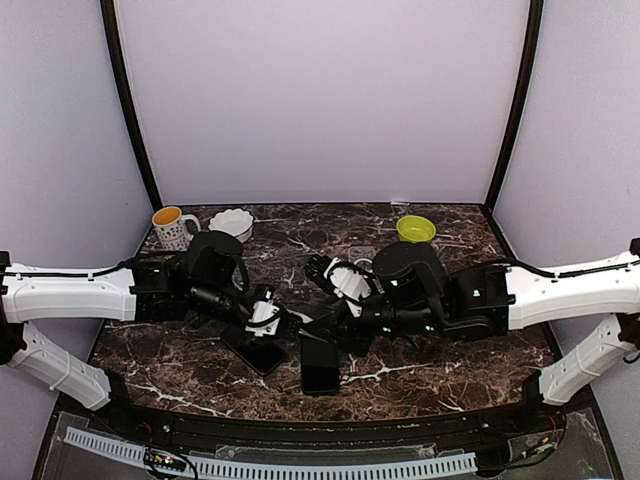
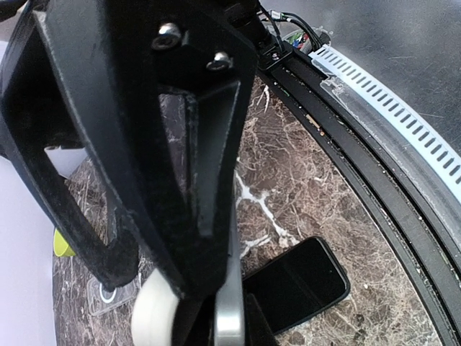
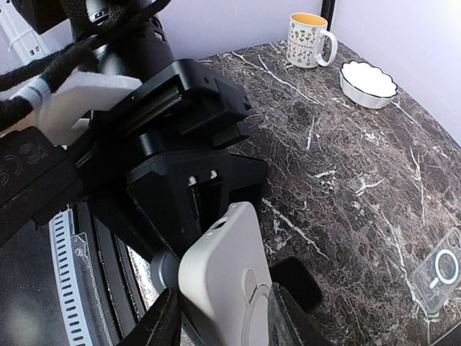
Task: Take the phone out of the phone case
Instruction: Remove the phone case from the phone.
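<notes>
Cream phone case (image 3: 225, 281) upright, raised, ringed back showing; phone (image 2: 229, 321) silver-edged, at case rim.

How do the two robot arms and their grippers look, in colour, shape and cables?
The left arm and right arm have white tubular links, black joint housings and thin black cables along them. The right one carries green lights. The left gripper and right gripper are black, angular plastic.

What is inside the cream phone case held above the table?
Of the phone case only the cream back with its ring mark shows. Its open face points away from the camera, so the shell itself hides whatever sits inside.
</notes>
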